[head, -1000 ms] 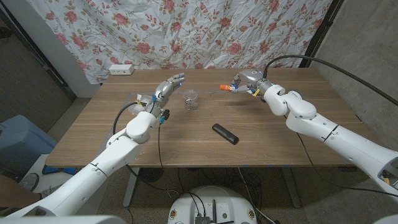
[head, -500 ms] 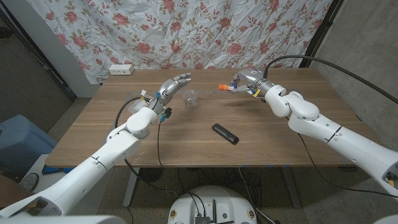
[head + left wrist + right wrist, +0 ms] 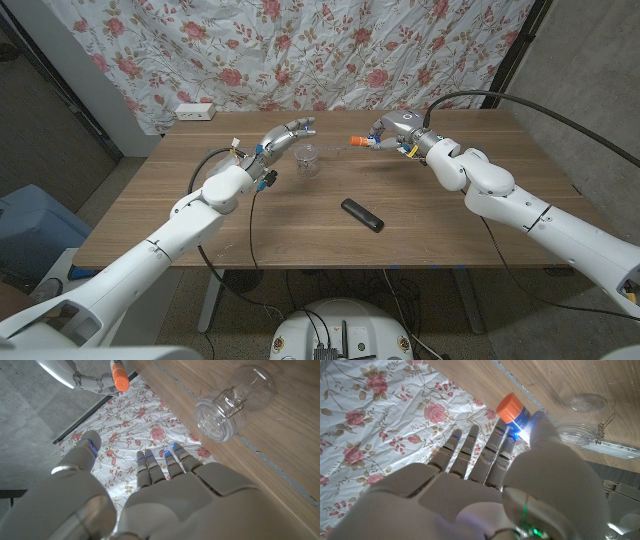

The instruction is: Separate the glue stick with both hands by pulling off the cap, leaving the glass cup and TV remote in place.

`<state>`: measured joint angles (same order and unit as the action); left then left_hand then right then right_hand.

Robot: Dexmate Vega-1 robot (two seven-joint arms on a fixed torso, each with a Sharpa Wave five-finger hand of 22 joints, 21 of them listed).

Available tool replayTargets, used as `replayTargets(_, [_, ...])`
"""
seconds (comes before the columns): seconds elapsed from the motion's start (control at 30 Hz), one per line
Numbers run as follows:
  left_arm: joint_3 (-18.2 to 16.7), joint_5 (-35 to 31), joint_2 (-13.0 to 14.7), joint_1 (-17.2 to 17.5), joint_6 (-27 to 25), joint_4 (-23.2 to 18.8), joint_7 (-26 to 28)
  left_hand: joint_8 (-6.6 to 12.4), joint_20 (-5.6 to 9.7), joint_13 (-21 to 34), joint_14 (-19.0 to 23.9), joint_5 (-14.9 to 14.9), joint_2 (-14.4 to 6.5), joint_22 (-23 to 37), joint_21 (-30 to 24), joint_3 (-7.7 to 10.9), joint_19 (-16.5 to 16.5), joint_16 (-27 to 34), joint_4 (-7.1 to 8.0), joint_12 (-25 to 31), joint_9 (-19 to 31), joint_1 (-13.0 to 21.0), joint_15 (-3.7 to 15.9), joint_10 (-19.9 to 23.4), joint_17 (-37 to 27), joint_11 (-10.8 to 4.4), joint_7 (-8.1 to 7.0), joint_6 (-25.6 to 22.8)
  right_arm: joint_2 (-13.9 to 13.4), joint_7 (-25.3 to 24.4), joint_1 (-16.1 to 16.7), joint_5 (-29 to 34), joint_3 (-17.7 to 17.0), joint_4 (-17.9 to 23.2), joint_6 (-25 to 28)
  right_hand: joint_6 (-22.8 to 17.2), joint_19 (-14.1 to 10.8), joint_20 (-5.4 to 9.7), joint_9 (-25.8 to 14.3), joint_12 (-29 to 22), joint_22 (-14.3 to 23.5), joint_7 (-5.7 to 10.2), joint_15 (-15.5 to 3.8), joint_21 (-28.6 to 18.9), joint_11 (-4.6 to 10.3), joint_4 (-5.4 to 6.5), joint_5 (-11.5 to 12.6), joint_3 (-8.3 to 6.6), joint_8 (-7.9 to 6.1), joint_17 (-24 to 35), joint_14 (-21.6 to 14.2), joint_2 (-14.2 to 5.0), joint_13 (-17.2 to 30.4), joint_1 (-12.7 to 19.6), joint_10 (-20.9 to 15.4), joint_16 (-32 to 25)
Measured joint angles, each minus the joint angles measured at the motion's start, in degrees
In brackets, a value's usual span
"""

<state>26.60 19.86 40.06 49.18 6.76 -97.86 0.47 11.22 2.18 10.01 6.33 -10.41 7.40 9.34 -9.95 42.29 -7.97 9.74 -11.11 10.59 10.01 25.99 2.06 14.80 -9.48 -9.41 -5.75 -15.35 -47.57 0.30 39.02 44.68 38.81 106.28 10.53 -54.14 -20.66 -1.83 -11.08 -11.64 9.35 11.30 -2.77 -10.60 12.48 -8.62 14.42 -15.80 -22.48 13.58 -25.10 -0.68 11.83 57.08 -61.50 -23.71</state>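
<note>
My right hand [image 3: 388, 134] holds the glue stick [image 3: 361, 142] above the far middle of the table, its orange cap pointing towards my left side. In the right wrist view the orange cap [image 3: 510, 407] and blue body stick out past my right hand [image 3: 470, 485]. My left hand [image 3: 284, 136] hovers with its fingers spread just left of and above the glass cup [image 3: 308, 158], a short gap away from the cap. The left wrist view shows my left hand [image 3: 165, 495] empty, the glass cup [image 3: 234, 402] on the wood and the glue stick [image 3: 118, 375] beyond.
The black TV remote [image 3: 362, 215] lies nearer the front, right of centre. A white power strip [image 3: 195, 111] sits at the table's [image 3: 300, 235] far left corner. A floral curtain hangs behind.
My left hand has reached further right and away from me, over the glass cup and closer to the glue stick's cap. The right hand has barely moved with the stick.
</note>
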Motion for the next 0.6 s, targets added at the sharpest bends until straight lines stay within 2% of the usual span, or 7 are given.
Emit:
replayTargets(0.4, [1.6,-0.8,0.1,-2.5,-0.5,1.2,-2.5,0.06,-0.13,0.0,-1.2,0.0,1.5,0.0,0.0,-0.65,0.5,0.0,0.19,0.0,0.0,1.5,-0.20,-0.2,0.0,0.22,0.01,0.6,0.0,0.0,0.4,2.7,0.1,0.4,0.6,0.0,-0.4,0.41,0.0,0.0,0.0,0.00,0.00,0.0,0.00,0.00,0.2,0.00,0.23,0.0,0.0,0.00,0.0,0.0,0.0,0.3])
replayTargets(0.5, [2.0,-1.2,-0.1,-2.9,-0.7,1.3,-2.6,0.47,-0.13,0.0,-1.2,0.0,1.7,0.0,0.0,-0.82,0.5,0.0,0.02,0.3,0.0,2.3,-0.21,0.2,0.0,0.61,0.02,-0.9,0.1,-0.2,0.5,3.3,0.2,0.4,0.7,0.0,-0.4,0.41,0.0,0.0,0.0,0.00,0.00,0.0,0.00,0.00,0.2,0.00,0.35,0.0,0.0,0.00,0.0,0.0,0.0,0.3])
replayTargets(0.6, [2.4,-1.7,-0.5,-3.2,-1.0,1.5,-2.5,0.99,-0.13,0.0,-0.9,0.0,1.7,0.0,0.0,-1.13,0.5,0.2,0.18,0.5,0.0,3.4,-0.55,1.4,0.0,0.29,0.16,-2.2,0.3,-0.5,0.5,3.9,0.3,0.4,0.8,0.0,-0.4,0.41,0.0,0.0,0.0,0.00,0.00,0.0,0.00,0.00,0.2,0.00,0.36,0.1,0.0,0.01,0.0,0.0,0.0,0.3])
